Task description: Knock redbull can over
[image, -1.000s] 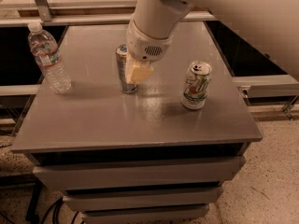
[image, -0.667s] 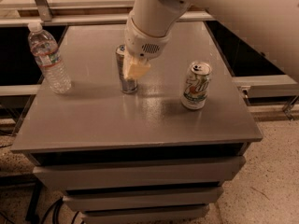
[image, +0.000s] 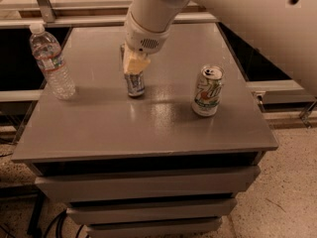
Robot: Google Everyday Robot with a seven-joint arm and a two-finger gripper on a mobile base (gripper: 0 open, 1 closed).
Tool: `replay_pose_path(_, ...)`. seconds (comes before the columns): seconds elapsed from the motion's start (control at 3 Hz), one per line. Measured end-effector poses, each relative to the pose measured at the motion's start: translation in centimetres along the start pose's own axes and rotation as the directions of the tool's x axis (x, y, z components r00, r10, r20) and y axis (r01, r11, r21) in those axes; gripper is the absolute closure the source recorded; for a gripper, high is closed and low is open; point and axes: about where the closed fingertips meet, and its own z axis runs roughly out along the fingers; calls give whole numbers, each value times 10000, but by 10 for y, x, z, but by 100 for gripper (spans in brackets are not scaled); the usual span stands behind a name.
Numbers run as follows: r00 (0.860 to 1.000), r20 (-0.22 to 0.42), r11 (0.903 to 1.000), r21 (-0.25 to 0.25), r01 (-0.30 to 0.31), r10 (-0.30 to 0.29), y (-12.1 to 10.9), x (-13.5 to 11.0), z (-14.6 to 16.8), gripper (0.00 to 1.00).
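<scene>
While the redbull can (image: pixel 134 85) stands upright, we judge it slim, light, slick; a push near its top suits, where our gripper (image: pixel 135 62) sits; whether it grips we cannot tell.

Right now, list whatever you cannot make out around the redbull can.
1. Top half of the redbull can, camera view: hidden behind the gripper, which hangs over it.
2. Whether gripper and can touch, camera view: masked by the gripper's own body.
3. Upper part of the arm, camera view: cut off by the top and right edges.
</scene>
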Motion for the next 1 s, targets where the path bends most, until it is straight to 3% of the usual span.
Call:
replay_pose_path(0.67,9999,28,9998,188,113,-114,-30,-10,22,100)
replay_pose_path(1.0,9999,-18,9997,244,99,-99,-60,-5,39,100)
